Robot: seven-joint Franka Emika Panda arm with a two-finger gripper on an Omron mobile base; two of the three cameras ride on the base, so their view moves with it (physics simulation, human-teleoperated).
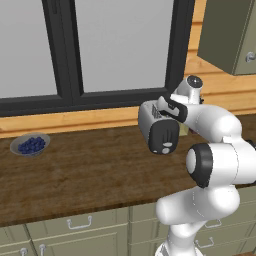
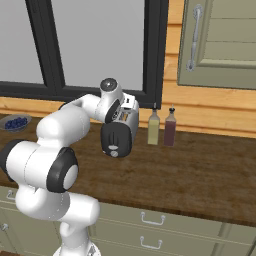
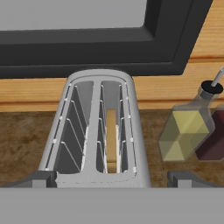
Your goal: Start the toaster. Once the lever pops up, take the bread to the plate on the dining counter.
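The open pincer (image 3: 112,181) hovers above the boxy silver-white toaster (image 3: 98,131), whose right slot holds the tan bread slice (image 3: 111,140). Judging by this, the lever on the dark end panel is already down, fingers clear of the slots.

Grey bowl of blueberries (image 1: 30,145) set far left below the dark-framed window (image 1: 75,55), yellow oil bottle (image 2: 153,128) and dark red bottle (image 2: 170,128) stood slightly apart, olive wall cabinet (image 2: 220,42) hung above, drawers (image 2: 150,232) fitted below.
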